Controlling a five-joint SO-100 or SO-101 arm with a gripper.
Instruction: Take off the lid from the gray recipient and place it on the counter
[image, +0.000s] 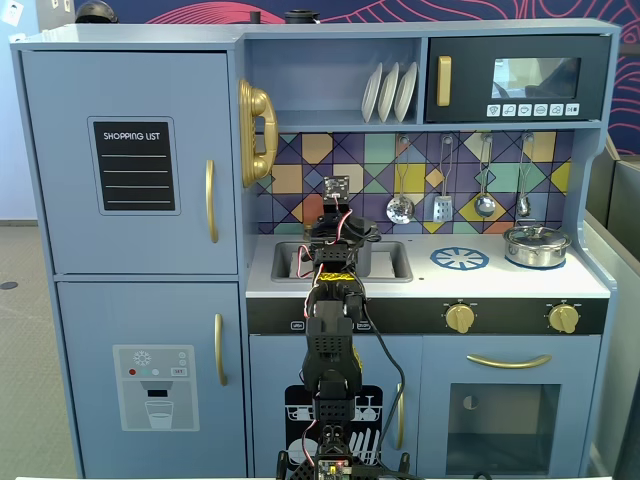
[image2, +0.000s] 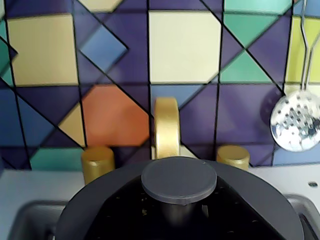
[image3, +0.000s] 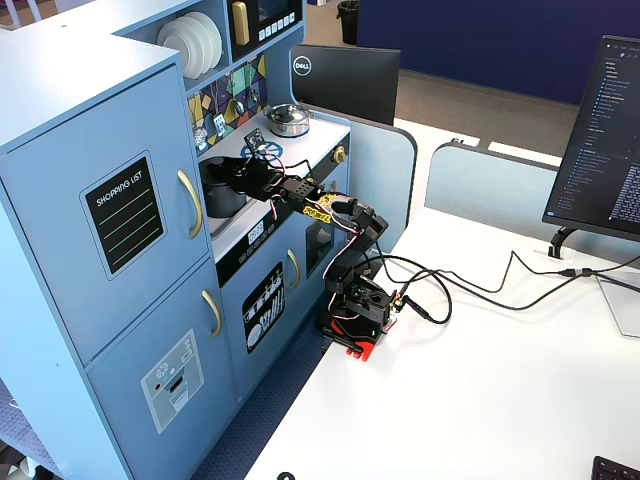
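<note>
1. Wrist view: fills the bottom edge, dark gray lid (image2: 100, 215) with its knob (image2: 179, 180) at centre, on the pot in the sink; behind, gold faucet (image2: 166, 127) and tiled wall. Black fingers visible by the knob.
2. Fixed front view: arm over the counter (image: 430, 285), gripper (image: 340, 235) above the sink, hiding the pot; open or closed, cannot tell. Silver pot (image: 536, 244) far right.
3. Fixed side view: gripper (image3: 243, 178) just beside the gray pot (image3: 220, 190).

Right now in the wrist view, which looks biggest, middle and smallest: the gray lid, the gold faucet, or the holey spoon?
1. The lid, but it sits closest to the camera.
2. The gold faucet and the holey spoon look about alike, so no ranking.
</note>
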